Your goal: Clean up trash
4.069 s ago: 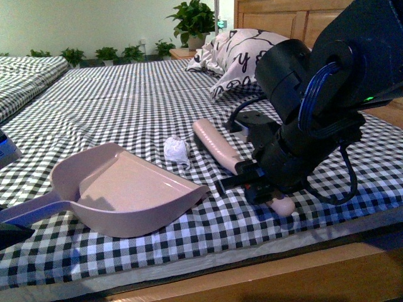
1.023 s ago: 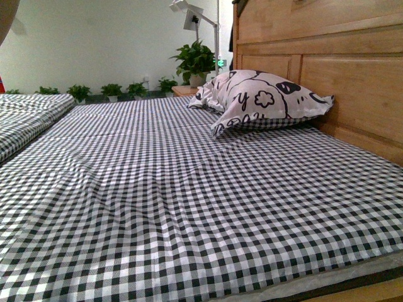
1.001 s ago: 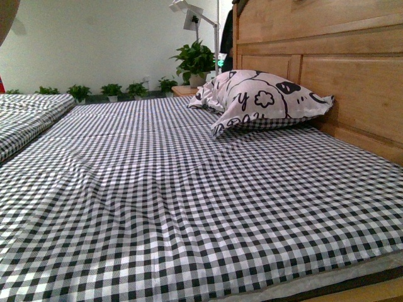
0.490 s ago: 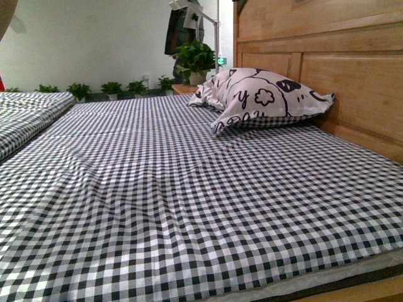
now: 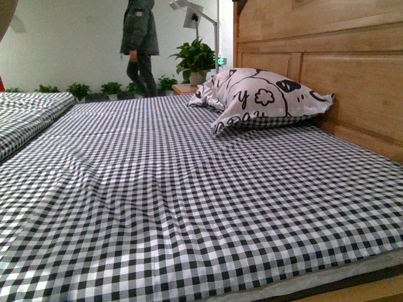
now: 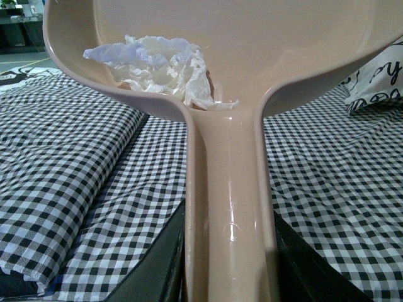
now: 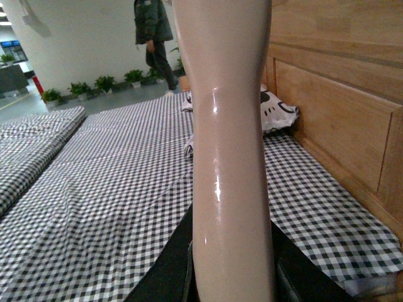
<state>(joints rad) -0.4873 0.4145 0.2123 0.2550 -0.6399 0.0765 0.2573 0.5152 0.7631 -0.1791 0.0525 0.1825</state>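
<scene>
One item of trash logged, both arms loaded.

Trash: crumpled white paper wad [image 6: 157, 63], lying inside the pan of the pink dustpan [image 6: 252, 38], at the pan's rear wall just beside where the handle joins; well out past the L jaws, along the handle.

Dustpan: pink plastic, glossy. Handle [image 6: 230, 207] runs straight out from between the L jaws to the pan; held up above the bed, not touching the sheet.

L gripper [image 6: 230, 277]: dark jaw parts either side of the handle's near end, clamped on it.

R gripper [image 7: 232, 270]: dark jaw parts flank a pink glossy brush handle [image 7: 230, 126], closed on it. Handle stands straight out from the jaws and fills the middle of the R wrist view; far end cut off by the frame.

Bed: black/white check sheet [image 5: 189, 189], lightly rippled, beyond and below both sets of jaws.

Pillow: white w/ black print [image 5: 264, 97], against the wooden headboard [image 5: 327, 63], well past the jaws.

Bkgd: person in dark jacket [image 5: 140, 44] by the far wall; potted plants [image 5: 195, 60] nearby; folded checked quilt on the left side of the bed [image 5: 28, 113].

Front view: no arm or gripper visible.
</scene>
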